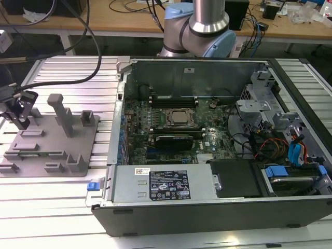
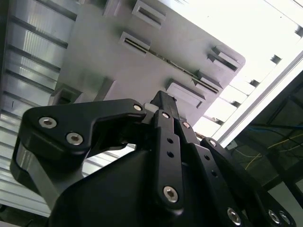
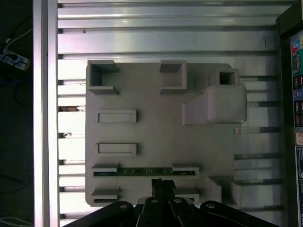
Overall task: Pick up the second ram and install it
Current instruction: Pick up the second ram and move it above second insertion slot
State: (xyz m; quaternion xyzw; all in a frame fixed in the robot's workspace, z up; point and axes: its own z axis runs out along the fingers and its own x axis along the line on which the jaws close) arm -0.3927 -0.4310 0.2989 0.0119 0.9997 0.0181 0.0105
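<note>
The second ram is a thin green stick standing on edge in a slot of the grey fixture plate, held between two small blocks. It also shows as a thin dark line in the second wrist view. My gripper hangs over the plate's far corner at the exterior view's left. In the first wrist view its black fingers are pressed together just beside the stick's middle, not touching it. Nothing is held between them.
The fixture plate carries grey blocks and a tall post. At the exterior view's right an open computer case shows the motherboard, processor socket, memory slots and a black expansion card. A ribbed aluminium table lies underneath.
</note>
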